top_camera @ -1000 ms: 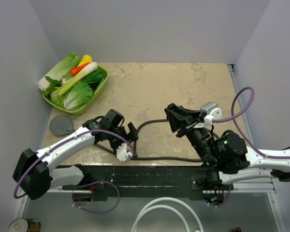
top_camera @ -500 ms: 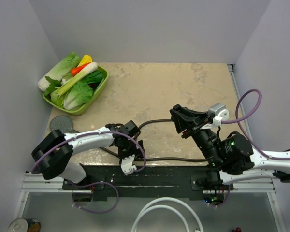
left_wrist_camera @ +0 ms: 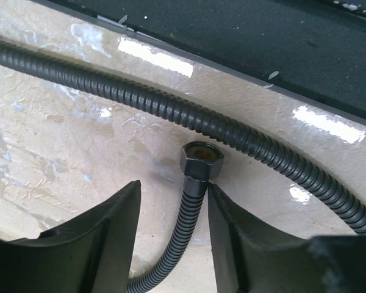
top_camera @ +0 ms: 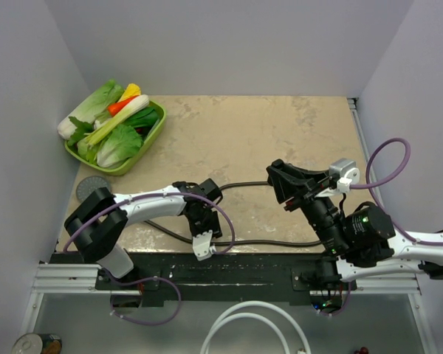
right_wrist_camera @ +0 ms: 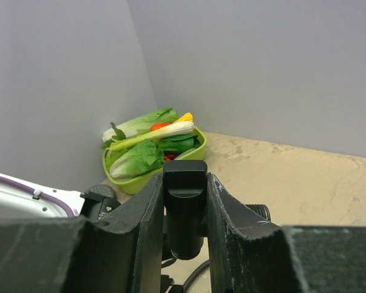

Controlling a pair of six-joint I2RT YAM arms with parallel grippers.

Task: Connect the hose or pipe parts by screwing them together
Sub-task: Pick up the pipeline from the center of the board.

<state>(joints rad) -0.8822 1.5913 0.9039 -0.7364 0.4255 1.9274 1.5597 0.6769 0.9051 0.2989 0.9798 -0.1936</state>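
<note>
The dark hose (top_camera: 244, 184) lies in a loop on the table, one run following the near edge. Its end nut (left_wrist_camera: 202, 160) faces the black rail. My left gripper (left_wrist_camera: 174, 185) straddles the hose (left_wrist_camera: 171, 110) just behind that nut. The right finger touches the hose and the left finger stands apart, so the gripper is open. From above, the left gripper (top_camera: 209, 234) is low over the near table edge. My right gripper (right_wrist_camera: 185, 183) is shut on the black T-shaped fitting (right_wrist_camera: 184, 207) and is raised above the table (top_camera: 288, 184). The left arm partly hides the grey shower-head disc (top_camera: 87, 186).
A green basket of vegetables (top_camera: 118, 136) stands at the back left corner. A black rail (top_camera: 244, 269) runs along the near table edge. A white looped tube (top_camera: 244, 328) lies below it. Walls close in the left, back and right sides.
My left arm swung right and toward the near edge, came down over the hose end, and its jaws narrowed around the hose. My right arm drifted slightly right, still holding the fitting.
</note>
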